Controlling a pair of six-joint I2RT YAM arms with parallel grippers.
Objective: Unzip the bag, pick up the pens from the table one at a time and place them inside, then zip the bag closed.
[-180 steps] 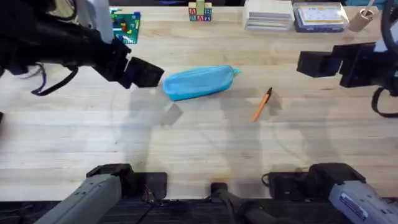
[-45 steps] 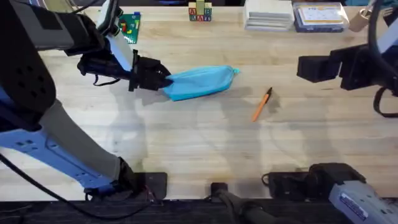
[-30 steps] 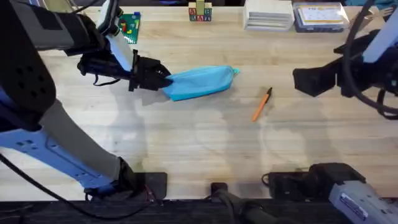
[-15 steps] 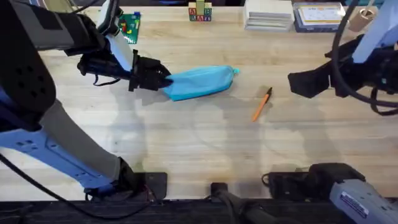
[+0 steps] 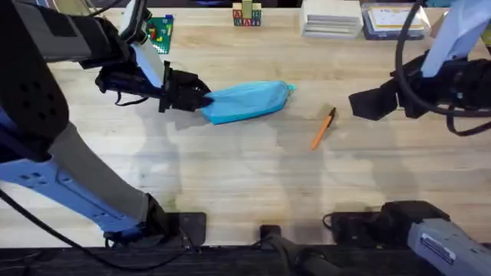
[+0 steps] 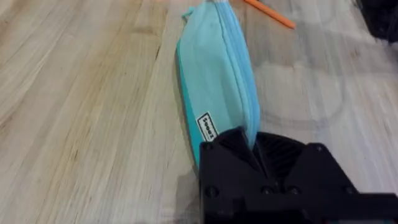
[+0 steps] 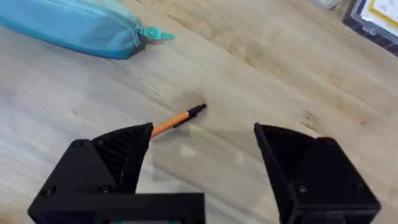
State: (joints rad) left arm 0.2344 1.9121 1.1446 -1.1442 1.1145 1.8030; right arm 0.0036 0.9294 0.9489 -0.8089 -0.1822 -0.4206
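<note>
While the left gripper (image 5: 201,98) stays clenched on the left end of the bag (image 5: 247,100) mid-tabletop, the right gripper (image 7: 202,146), jaws spread, has slid slightly inward, still to the right of the pen (image 5: 323,127), probably heading for the zipper pull (image 7: 153,33).

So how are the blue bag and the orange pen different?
The bag is light blue, soft and fat; the pen is orange, thin and stiff. The bag is much longer than the pen. The left gripper clamps the bag's end; nothing touches the pen. Both lie on the table.
</note>
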